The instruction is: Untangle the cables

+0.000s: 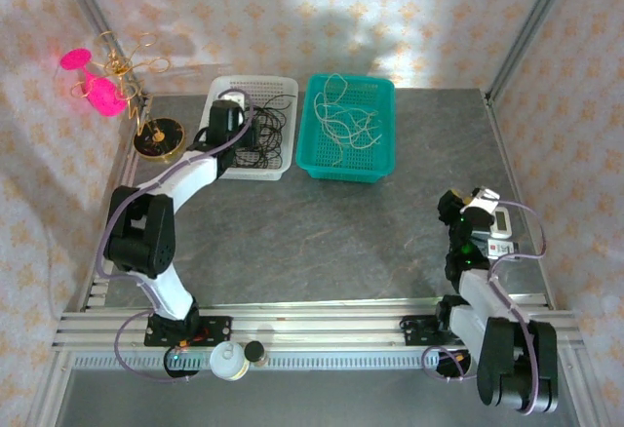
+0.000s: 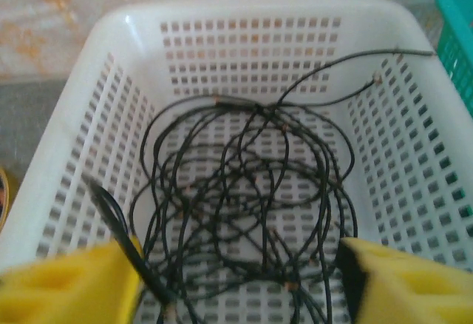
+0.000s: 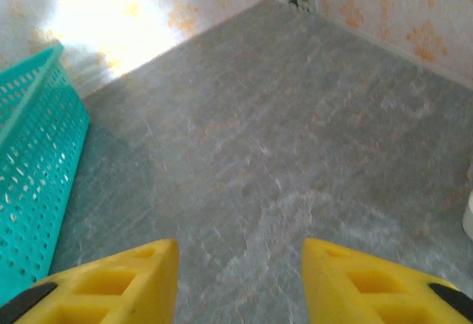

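Our left gripper [image 2: 240, 257] hangs wide and empty over the white basket [image 2: 148, 24], which we judge is where the black cable [image 2: 251, 183] belongs, apart from the whitish cable [image 1: 343, 120] in the teal basket [image 1: 353, 175]. Meanwhile the right gripper [image 3: 240, 257] stands part-open, holding nothing, above the bare table [image 3: 295, 117]. We see the black cable lying in rounded loops with no single long axis, its two free ends pointing toward the teal side

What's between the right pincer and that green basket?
Only bare grey table. The top view shows nothing lying between the right pincer and the green basket, and the right wrist view shows the same.
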`<action>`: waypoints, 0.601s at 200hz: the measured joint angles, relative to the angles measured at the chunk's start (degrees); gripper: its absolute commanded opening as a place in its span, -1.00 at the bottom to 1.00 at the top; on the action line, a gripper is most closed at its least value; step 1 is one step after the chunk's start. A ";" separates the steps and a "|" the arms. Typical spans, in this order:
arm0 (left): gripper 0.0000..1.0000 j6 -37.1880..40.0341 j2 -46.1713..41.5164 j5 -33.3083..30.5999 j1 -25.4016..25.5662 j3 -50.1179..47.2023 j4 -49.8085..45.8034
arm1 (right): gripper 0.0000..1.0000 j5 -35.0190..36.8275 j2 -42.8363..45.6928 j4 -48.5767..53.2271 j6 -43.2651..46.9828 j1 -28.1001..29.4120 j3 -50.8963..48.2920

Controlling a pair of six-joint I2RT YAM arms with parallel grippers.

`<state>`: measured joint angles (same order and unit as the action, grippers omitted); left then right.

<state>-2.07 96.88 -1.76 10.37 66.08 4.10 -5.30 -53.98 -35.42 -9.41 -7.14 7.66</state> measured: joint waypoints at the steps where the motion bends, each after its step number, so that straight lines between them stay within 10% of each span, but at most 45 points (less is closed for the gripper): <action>1: 0.80 -0.46 -0.31 0.02 0.00 -0.39 0.02 | -0.01 0.02 -0.22 -0.57 0.20 0.02 -0.04; 90: 0.92 -4.39 -33.75 -4.20 0.00 -31.76 10.91 | 0.19 -4.42 -20.39 -32.46 7.08 3.04 -3.23; 120: 0.92 -5.05 -37.29 -4.92 -0.02 -38.58 13.70 | 0.58 -5.35 -20.11 -33.86 8.07 3.37 -1.88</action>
<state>-7.11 59.59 -6.68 10.35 27.51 17.80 -10.66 -74.08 -69.28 -1.34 -3.77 5.78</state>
